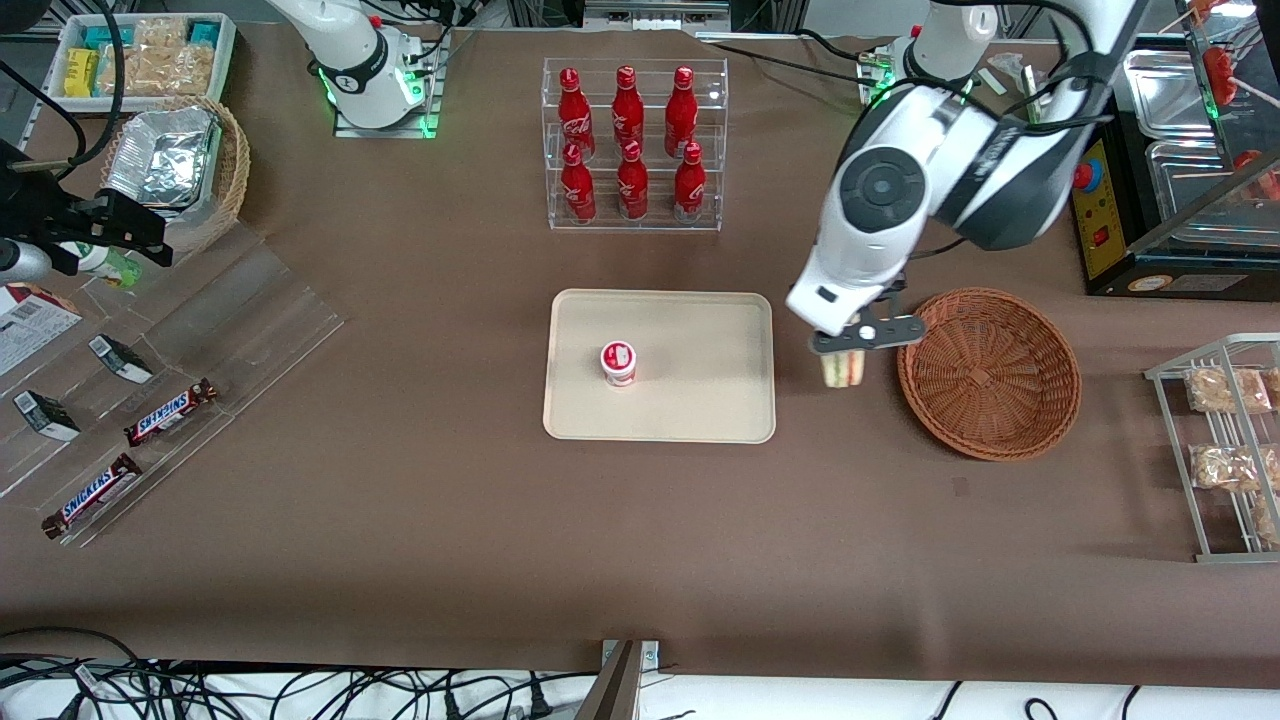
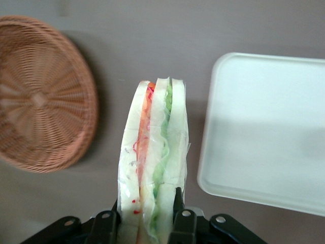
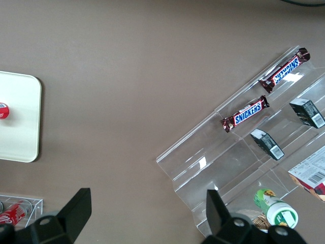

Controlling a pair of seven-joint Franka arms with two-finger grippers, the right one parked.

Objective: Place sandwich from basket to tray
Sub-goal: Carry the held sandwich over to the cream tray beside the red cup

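The wrapped sandwich point(image 1: 843, 368) point(image 2: 152, 157), white bread with red and green filling, hangs above the bare tabletop between the reddish-brown wicker basket point(image 1: 989, 372) point(image 2: 43, 96) and the cream tray point(image 1: 660, 365) point(image 2: 269, 132). My gripper point(image 1: 848, 350) point(image 2: 148, 216) is shut on the sandwich, one black finger point(image 2: 177, 211) pressed against each bread face. The basket holds nothing that I can see. A small red-and-white cup point(image 1: 618, 363) stands on the tray.
A clear rack of red bottles point(image 1: 632, 140) stands farther from the front camera than the tray. A wire rack with snack bags point(image 1: 1225, 445) lies toward the working arm's end. Clear stepped shelves with Snickers bars point(image 1: 170, 412) lie toward the parked arm's end.
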